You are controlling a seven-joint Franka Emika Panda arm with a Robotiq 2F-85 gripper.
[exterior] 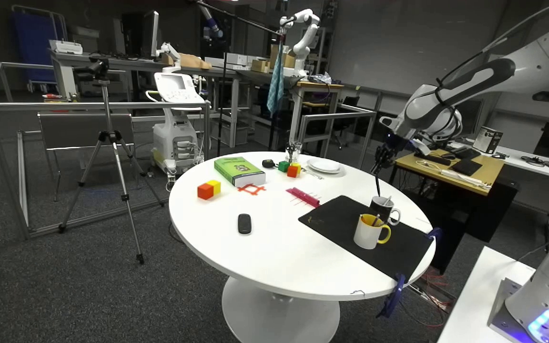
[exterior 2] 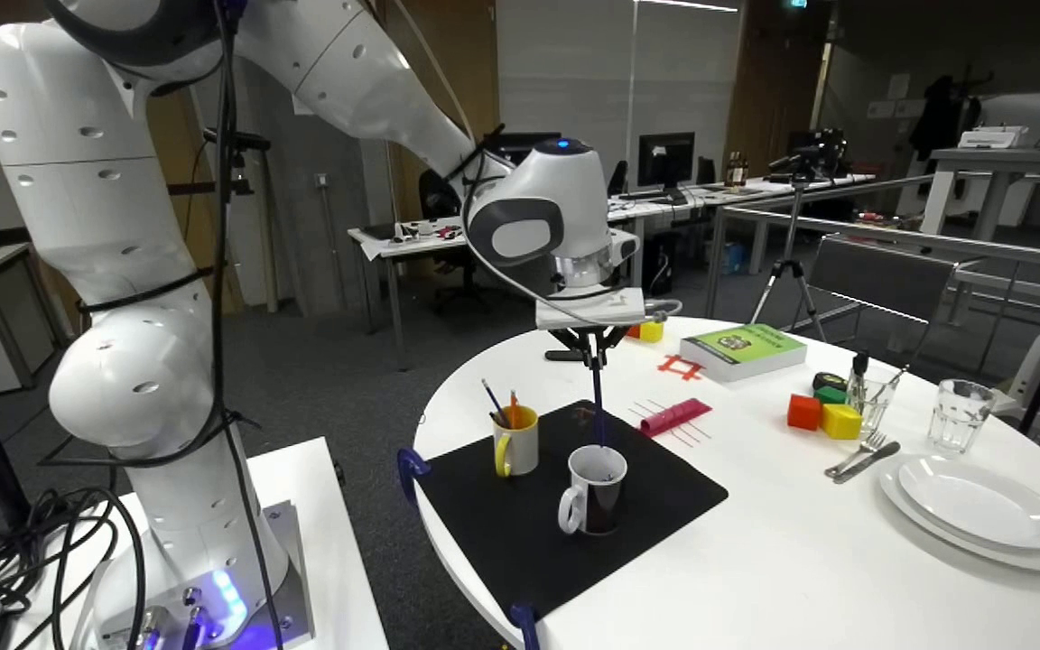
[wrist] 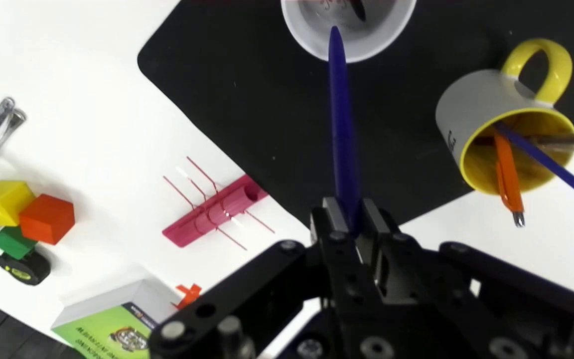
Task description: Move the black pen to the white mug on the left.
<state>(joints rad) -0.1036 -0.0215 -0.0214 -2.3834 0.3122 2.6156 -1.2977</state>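
My gripper (exterior 2: 596,359) is shut on a dark blue-violet pen (exterior 2: 599,406), which hangs down nearly upright; no plainly black pen is in the gripper. In the wrist view the fingertips (wrist: 349,214) pinch the pen (wrist: 343,119) near its upper end. Its lower tip is at the opening of the blackish cup (exterior 2: 603,501); I cannot tell if it is inside or just above. A dark item lies inside that cup. The white mug (exterior 2: 520,451), with yellow inside and handle, stands beside it, holding an orange pen and others. In the wrist view the white mug (wrist: 471,99) is at the right.
Both mugs stand on a black mat (exterior 2: 520,551) clamped to the round white table (exterior: 274,257). Around are a pink holder (exterior 2: 675,417), a green book (exterior 2: 741,348), colored blocks (exterior 2: 804,412), glasses (exterior 2: 958,415), cutlery, stacked plates (exterior 2: 980,506) and a black device (exterior: 244,224).
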